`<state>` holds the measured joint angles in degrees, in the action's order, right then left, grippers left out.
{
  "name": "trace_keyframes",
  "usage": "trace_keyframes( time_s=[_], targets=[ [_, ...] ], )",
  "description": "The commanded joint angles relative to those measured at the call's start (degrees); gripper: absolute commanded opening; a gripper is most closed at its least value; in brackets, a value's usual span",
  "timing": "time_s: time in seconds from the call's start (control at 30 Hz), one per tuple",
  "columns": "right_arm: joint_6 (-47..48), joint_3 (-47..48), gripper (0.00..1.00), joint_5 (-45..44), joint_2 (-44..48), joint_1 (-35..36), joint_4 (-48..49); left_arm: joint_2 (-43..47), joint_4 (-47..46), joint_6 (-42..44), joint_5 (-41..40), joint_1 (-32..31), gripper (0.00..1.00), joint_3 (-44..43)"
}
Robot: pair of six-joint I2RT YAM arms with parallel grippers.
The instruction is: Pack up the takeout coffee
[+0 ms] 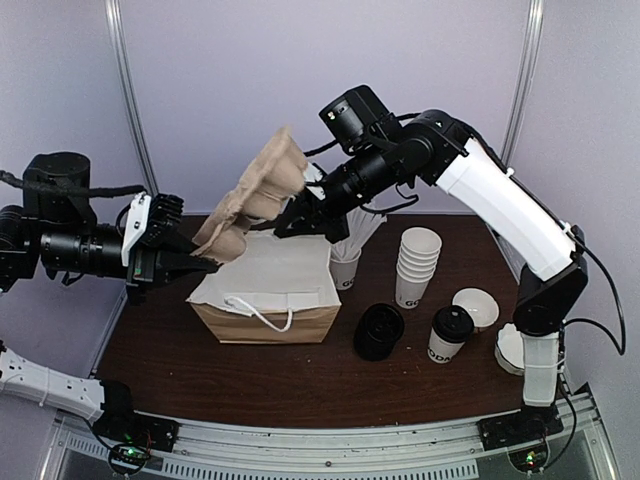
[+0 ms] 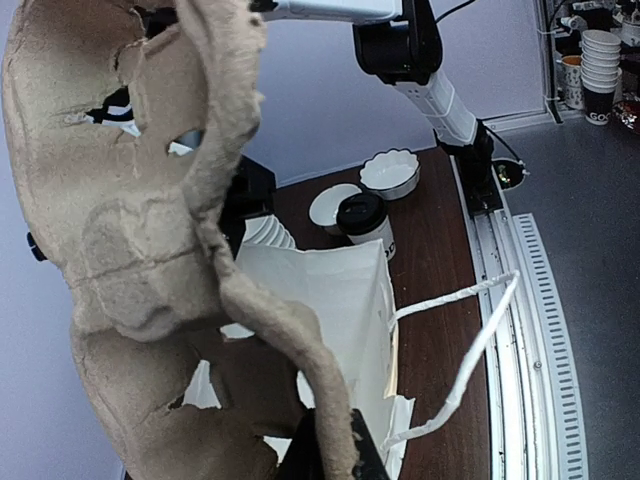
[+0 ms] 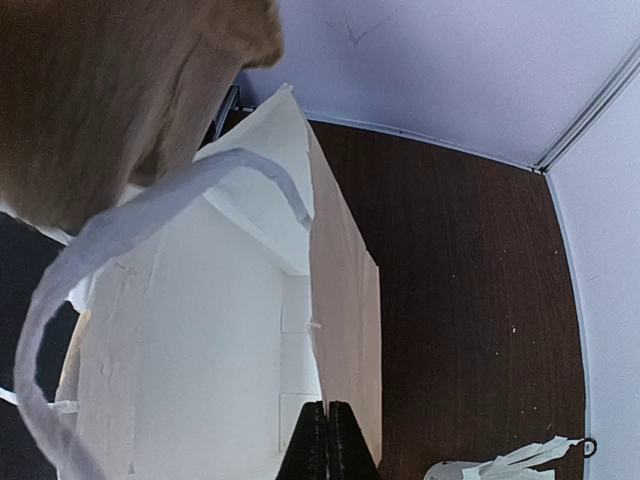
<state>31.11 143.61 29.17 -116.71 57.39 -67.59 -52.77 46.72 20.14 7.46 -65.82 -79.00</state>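
Observation:
The takeout coffee (image 1: 450, 335), a white cup with a black dome lid, stands on the table right of the bag; the left wrist view shows the coffee (image 2: 365, 215) beyond the bag's mouth. A brown paper bag (image 1: 265, 322) with a white inside stands open at the table's middle. My left gripper (image 1: 205, 262) is shut on a beige pulp cup carrier (image 1: 250, 195), held tilted above the bag's left side; the carrier (image 2: 130, 250) fills the left half of its view. My right gripper (image 1: 285, 228) is shut on the bag's far rim (image 3: 340, 290), its fingertips (image 3: 327, 440) pinched together there.
A stack of black lids (image 1: 379, 332) sits beside the coffee. Behind them stand a stack of lidless white cups (image 1: 415, 265) and a cup with white sticks (image 1: 345, 268). A white dish (image 1: 477, 305) lies at the right. The bag's white handle (image 1: 262, 312) hangs over its front.

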Motion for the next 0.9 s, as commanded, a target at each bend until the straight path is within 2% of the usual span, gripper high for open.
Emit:
trace_keyframes(
  time_s=[0.0,0.13,0.37,0.87],
  targets=[
    [-0.13,-1.08,0.0,2.0,0.89,0.01,-0.96,2.46,-2.86,0.96,2.67,-0.07,0.0,2.02],
    [-0.09,-2.6,0.0,3.95,1.88,0.01,-2.12,4.23,-4.11,1.4,1.88,-0.1,0.0,4.54],
    [-0.21,-2.48,0.0,2.25,2.1,-0.17,-1.88,-2.47,2.18,2.65,3.95,-0.08,0.0,1.68],
    [1.5,-3.91,0.0,6.33,2.43,0.01,-4.53,-7.74,10.86,3.85,-10.69,-0.09,0.0,2.0]
  ],
)
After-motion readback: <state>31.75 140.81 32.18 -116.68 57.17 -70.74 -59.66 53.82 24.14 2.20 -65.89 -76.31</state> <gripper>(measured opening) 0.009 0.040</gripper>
